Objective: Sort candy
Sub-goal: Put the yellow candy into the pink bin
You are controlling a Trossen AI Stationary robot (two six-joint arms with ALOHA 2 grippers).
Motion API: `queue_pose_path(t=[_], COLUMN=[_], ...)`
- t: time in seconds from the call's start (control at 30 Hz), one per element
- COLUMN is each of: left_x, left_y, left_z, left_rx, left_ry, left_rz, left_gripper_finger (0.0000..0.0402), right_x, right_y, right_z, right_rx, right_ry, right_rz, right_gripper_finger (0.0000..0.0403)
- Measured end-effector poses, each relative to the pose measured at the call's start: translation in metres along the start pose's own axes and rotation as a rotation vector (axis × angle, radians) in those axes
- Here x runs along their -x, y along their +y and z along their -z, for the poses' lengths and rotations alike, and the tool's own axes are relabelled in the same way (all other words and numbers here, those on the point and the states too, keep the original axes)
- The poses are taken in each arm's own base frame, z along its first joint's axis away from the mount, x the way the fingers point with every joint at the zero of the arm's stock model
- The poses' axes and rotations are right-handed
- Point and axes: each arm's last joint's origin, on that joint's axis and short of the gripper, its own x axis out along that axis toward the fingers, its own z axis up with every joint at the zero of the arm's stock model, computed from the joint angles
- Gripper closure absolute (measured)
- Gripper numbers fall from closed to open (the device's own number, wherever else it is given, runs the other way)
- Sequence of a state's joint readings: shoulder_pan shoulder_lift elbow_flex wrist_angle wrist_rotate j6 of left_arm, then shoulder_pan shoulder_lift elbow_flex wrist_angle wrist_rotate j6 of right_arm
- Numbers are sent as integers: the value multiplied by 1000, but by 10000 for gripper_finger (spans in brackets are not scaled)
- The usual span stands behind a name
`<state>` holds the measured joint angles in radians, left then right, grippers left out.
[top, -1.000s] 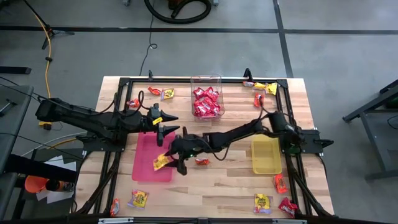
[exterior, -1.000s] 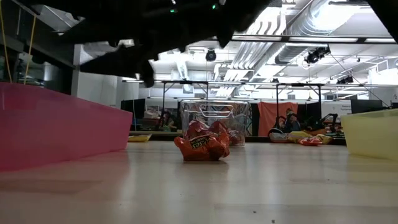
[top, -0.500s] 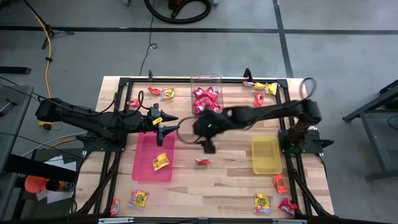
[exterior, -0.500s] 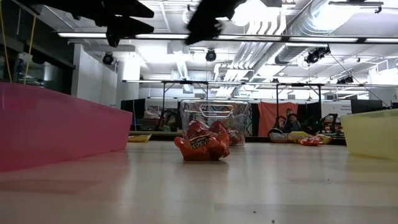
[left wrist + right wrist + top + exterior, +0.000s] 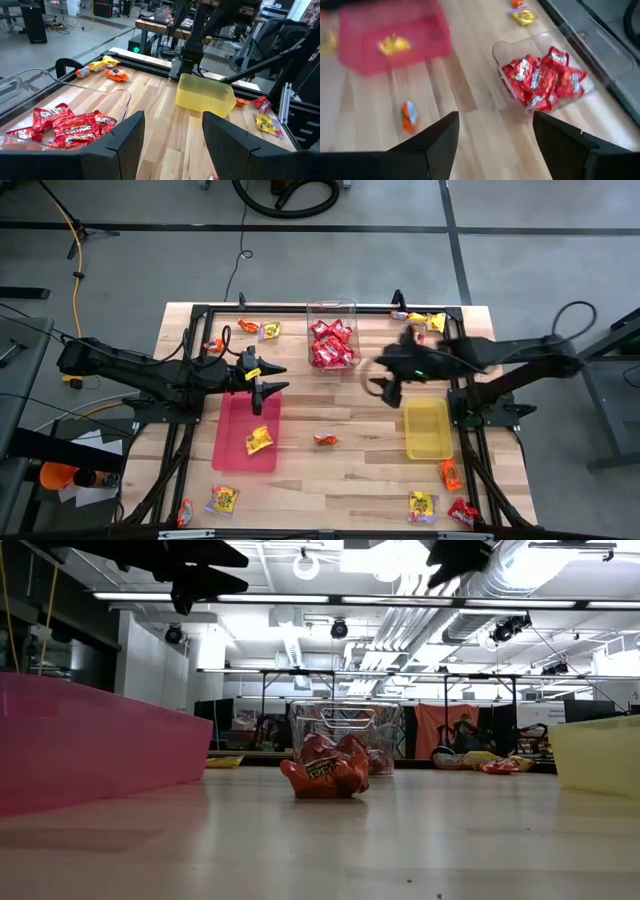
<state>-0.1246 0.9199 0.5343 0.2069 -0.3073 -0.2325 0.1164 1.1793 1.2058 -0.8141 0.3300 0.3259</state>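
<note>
Candy: yellow packet (image 5: 259,439) now lies in pink tray (image 5: 232,450), lower left. Right gripper (image 5: 385,387) swung off to right of centre, jaws open, empty. Left gripper (image 5: 268,379) unmoved, open. Orange packet (image 5: 325,439) at centre looks next.

– Where are the two arms?
– The left arm reaches in from the table's left side, its left gripper (image 5: 268,379) raised above the surface, fingers (image 5: 125,145) spread apart and empty.
– And the other?
– The right arm stretches across from the right, bent at the elbow; the right gripper (image 5: 385,385) hangs in the air, fingers (image 5: 435,140) parted, holding nothing.
</note>
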Motion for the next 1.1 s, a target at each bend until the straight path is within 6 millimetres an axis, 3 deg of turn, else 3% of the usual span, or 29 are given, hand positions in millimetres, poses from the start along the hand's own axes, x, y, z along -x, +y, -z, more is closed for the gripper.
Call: queue_pose_path(t=[0.13,0.27,0.77,0.93,1.1], left_x=[0,0,0,3,5], left_y=[0,0,-2,-8,17], left_z=[0,0,-2,-31,-73], left_rx=[0,45,267,257,267], left_ry=[0,0,-11,29,216], left_rz=[0,1,33,37,-361], left_gripper_finger=[214,214,214,214,215], right_x=[8,8,6,6,6], right_y=[-5,-6,-4,-4,-4], right_z=[28,39,37,37,37], right_rx=[-210,-318,-308,-311,-293], right_ry=[-166,-280,-333,-332,-336], right_rz=[-57,-132,-142,-143,-135], right_gripper_finger=[153,153,153,153,153])
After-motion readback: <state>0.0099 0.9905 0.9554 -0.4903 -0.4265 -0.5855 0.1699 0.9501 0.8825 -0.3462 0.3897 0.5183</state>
